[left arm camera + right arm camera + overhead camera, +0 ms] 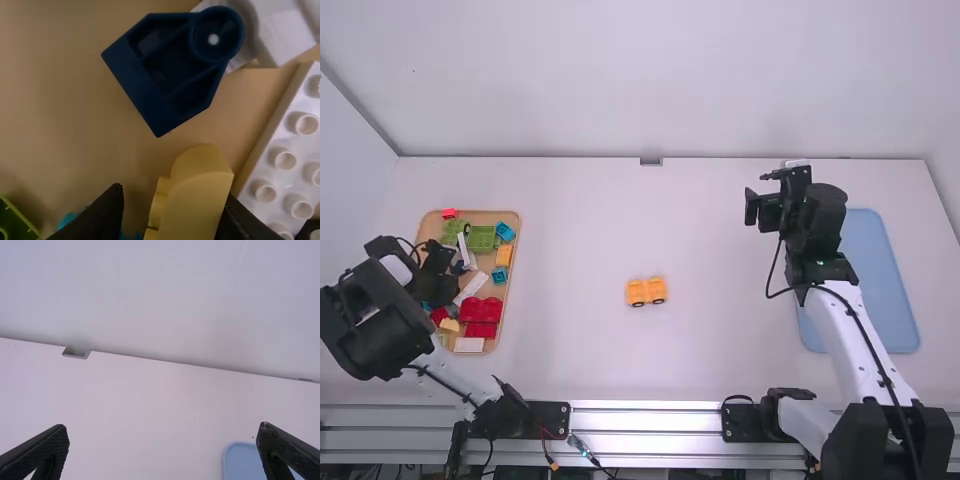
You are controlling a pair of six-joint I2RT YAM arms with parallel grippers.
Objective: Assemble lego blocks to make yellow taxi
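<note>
White, the broad table (570, 230) carries everything here. The right arm (845, 330), white-linked and black-jointed, extends away from its base, its wrist well above the table. The left arm (455, 375) leans outward, its wrist low over the tan rectangular tray (485, 215) of mixed blocks. The pale blue rounded tray (880, 270) lies partly beneath the right arm.

The right gripper (164, 426) has its fingers spread wide with nothing between them. The left gripper (175, 192) points down into the tan tray, its fingers parted around a block, with a gap showing beside one of them; it does not look clamped yet.

Near the table's middle sits the yellow-orange toy vehicle (646, 291), upright on small black wheels, presumably the taxi under assembly. It should be light and stiff, apt to roll if nudged; hold it low across its sides while pressing parts on.

The smooth yellow plastic block with a rounded top (197, 200) lies between the left fingers. It should be light, rigid and hard to damage, but its curve could slip. Flat, opposite side faces near the base offer the safest hold, leaving the joining surface free.
</note>
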